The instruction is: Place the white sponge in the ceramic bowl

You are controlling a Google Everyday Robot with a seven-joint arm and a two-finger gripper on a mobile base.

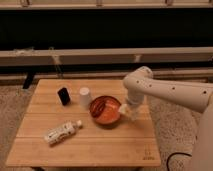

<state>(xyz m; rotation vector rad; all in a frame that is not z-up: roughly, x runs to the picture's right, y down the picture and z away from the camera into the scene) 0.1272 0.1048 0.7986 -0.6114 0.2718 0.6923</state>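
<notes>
One bowl (105, 111), one cup (85, 97), one bottle (61, 132), one claw (128, 111).

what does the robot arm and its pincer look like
The arm is smooth glossy white, with thick rounded tube-like links and a bulbous elbow joint. The pincer at its end, just right of the ceramic bowl, looks pale white too. Small dark dots are discernible along the links.

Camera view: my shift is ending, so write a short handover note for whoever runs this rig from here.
Tool: low over the table's right side, just right of the ceramic bowl.
White sponge: at the tool, by the bowl's right rim, not inside it.
Bowl: mid-table, with a white cup and a black object to its left and a bottle lying in front.
Done: sponge brought beside the bowl.
Left: carry it over the rim and release it into the bowl.
</notes>
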